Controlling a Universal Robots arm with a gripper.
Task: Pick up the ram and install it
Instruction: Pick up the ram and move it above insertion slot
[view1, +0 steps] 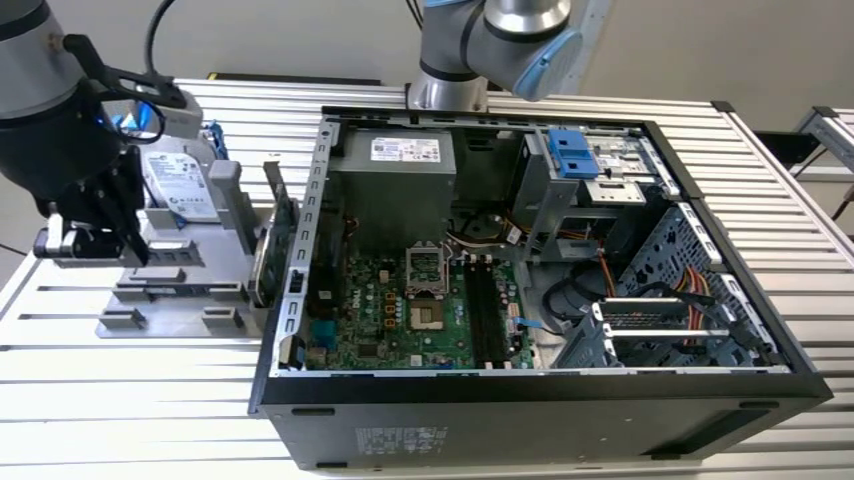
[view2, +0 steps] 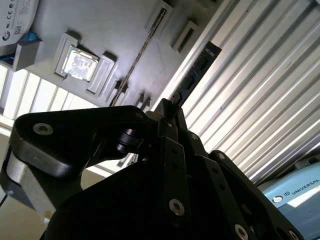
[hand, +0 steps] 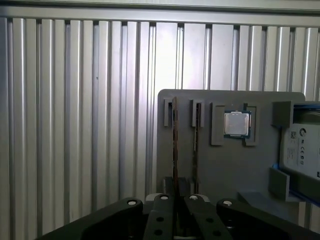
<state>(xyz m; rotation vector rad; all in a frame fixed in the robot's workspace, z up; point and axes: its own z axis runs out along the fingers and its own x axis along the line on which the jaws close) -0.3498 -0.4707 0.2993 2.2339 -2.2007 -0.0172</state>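
The ram (hand: 175, 145) is a slim dark stick held in my gripper clear above the grey holder tray (hand: 225, 170), its slot near the tray's outer edge empty. In the second wrist view the ram (view2: 199, 67) sticks out past the fingertips, its black chips showing. My gripper (hand: 176, 197) straddles the stick with its fingers drawn close on both faces, and it looks shut on it. The same gripper (view2: 170, 107) shows in the second wrist view. In the exterior view my gripper (view1: 131, 245) hangs low over the tray (view1: 160, 300), at that view's left.
A second thin stick (hand: 196, 140) stands in the neighbouring slot, with a silver processor (hand: 236, 123) and a hard drive (hand: 300, 150) beyond it. An expansion card (view1: 274, 250) stands between tray and open computer case (view1: 534, 260). The motherboard's long black memory slots (view1: 483, 315) lie inside.
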